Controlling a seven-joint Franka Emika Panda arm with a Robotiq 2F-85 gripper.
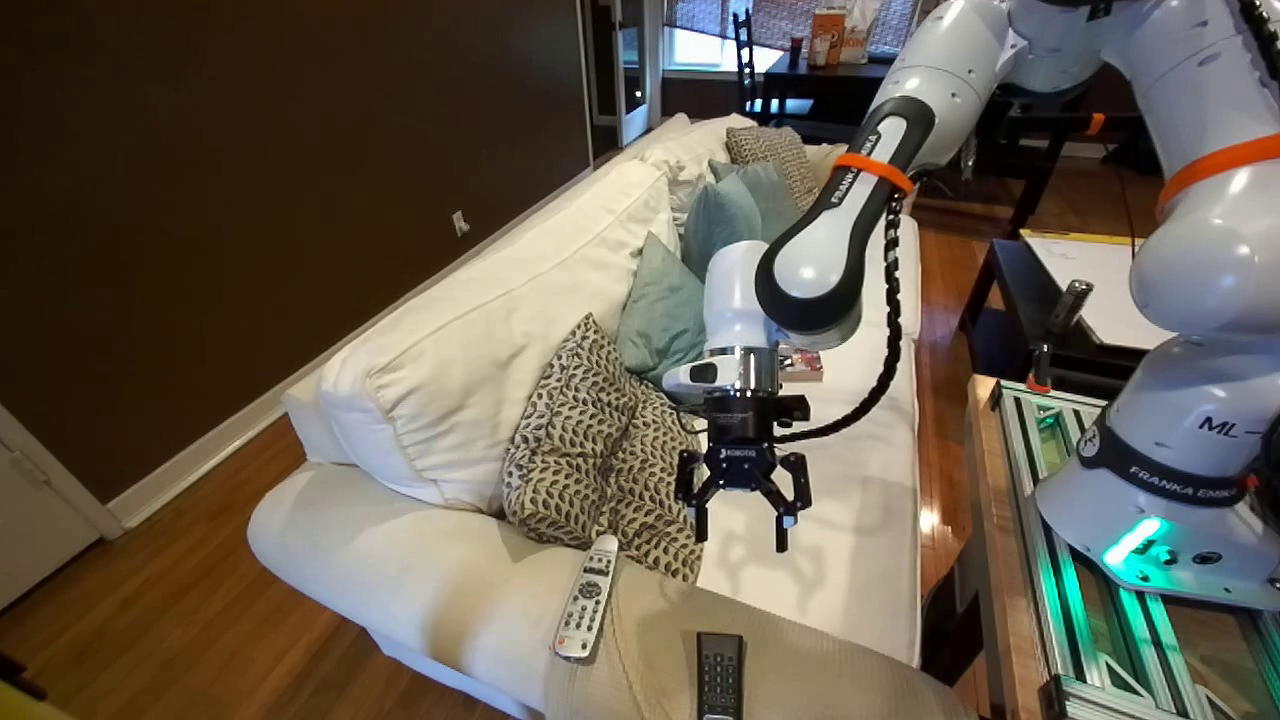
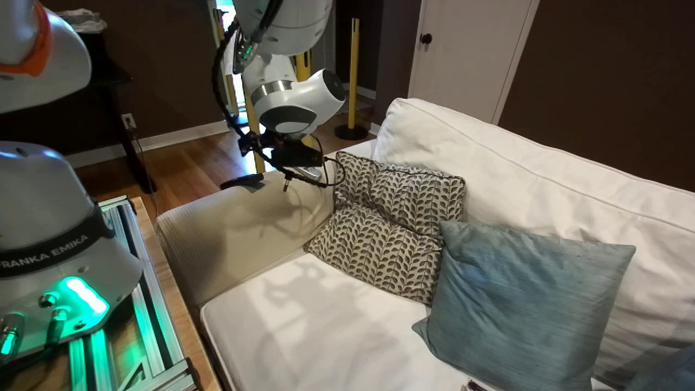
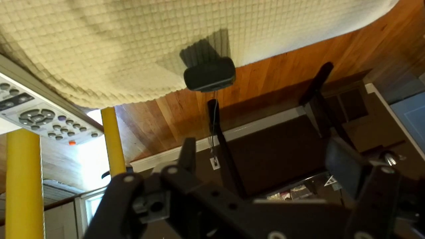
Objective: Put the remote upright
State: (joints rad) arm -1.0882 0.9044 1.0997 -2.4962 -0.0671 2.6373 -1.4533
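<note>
The black remote lies on the sofa's armrest, its button side showing in an exterior view. From the opposite side it appears as a thin dark bar, the remote resting along the top of the armrest. In the wrist view I see the near end of the remote, with its shadow on the beige cover. My gripper is apart from it, in the air on the seat side of the armrest. Its fingers are spread wide, and nothing is between the fingertips of the gripper in the wrist view.
A light grey remote with buttons lies on the same armrest, nearer the backrest. A leaf-patterned cushion leans beside it. Blue cushions stand farther along the sofa. The robot's bench borders the seat's front.
</note>
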